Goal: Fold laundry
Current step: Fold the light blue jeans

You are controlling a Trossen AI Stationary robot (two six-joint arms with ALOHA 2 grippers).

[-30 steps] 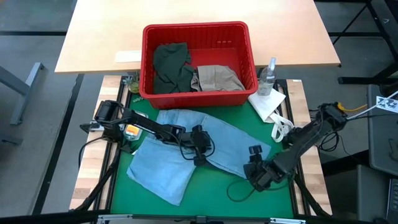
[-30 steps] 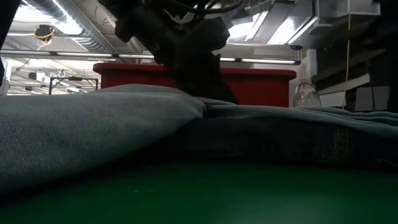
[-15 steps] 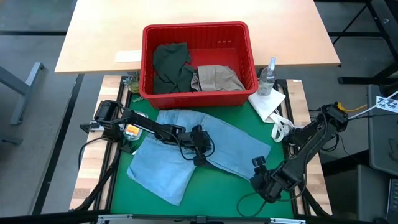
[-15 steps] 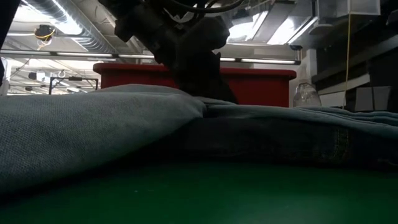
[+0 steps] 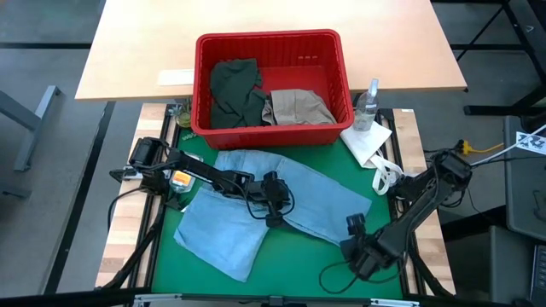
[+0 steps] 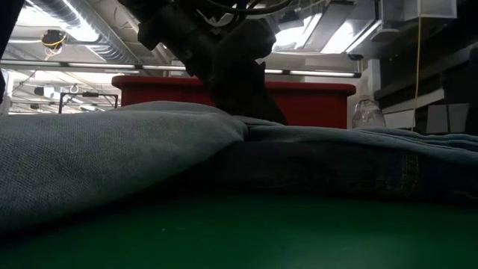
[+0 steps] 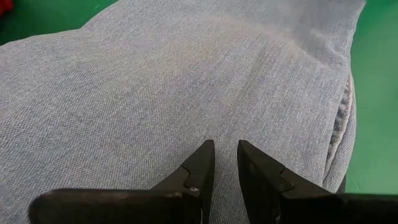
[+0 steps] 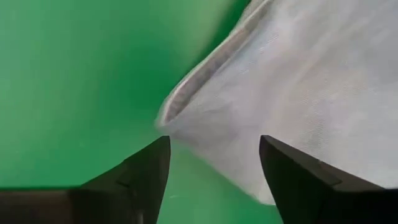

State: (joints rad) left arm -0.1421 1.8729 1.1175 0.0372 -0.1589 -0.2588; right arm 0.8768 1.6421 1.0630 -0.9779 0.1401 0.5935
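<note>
Since a second ago my right gripper [image 5: 348,243] has barely moved and is still at the denim's corner, and its fingers [image 8: 292,177] now stand wide apart with the cloth's edge between them, not gripped. My left gripper [image 5: 271,213] sits on the middle of the light blue denim [image 5: 230,226], its fingers [image 7: 198,168] nearly together; I cannot tell whether they pinch cloth.
</note>
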